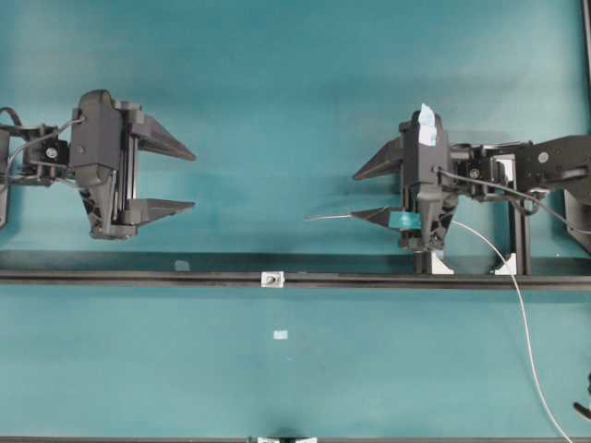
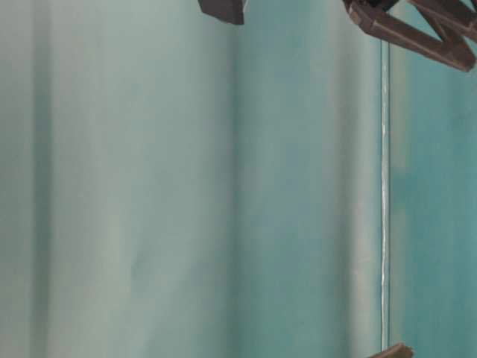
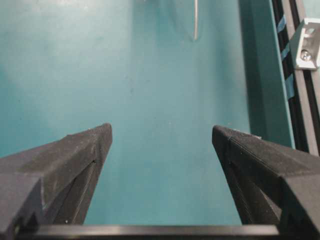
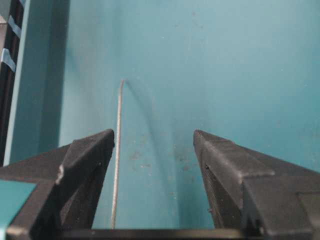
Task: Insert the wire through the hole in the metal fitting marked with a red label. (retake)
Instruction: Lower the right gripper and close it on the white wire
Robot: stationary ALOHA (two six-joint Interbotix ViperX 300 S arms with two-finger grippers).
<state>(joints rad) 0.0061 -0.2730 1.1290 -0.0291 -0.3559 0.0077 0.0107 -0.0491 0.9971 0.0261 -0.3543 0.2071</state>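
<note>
Overhead and left wrist views show metal fitting; right wrist shows wire.

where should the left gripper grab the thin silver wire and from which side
Grip the thin silver wire close behind its free tip, which sticks out past the open right gripper toward the open left gripper. Come from the left of the overhead view, jaws straddling it crosswise, since it lies roughly level.

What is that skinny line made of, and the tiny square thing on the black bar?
The wire looks like thin bare metal: silver-grey, slightly shiny, holding a gentle curve. The metal fitting looks like pale silvery metal with a dark hole in its middle, though it is too small to be sure. The black rail looks like dark-coated metal, probably.
</note>
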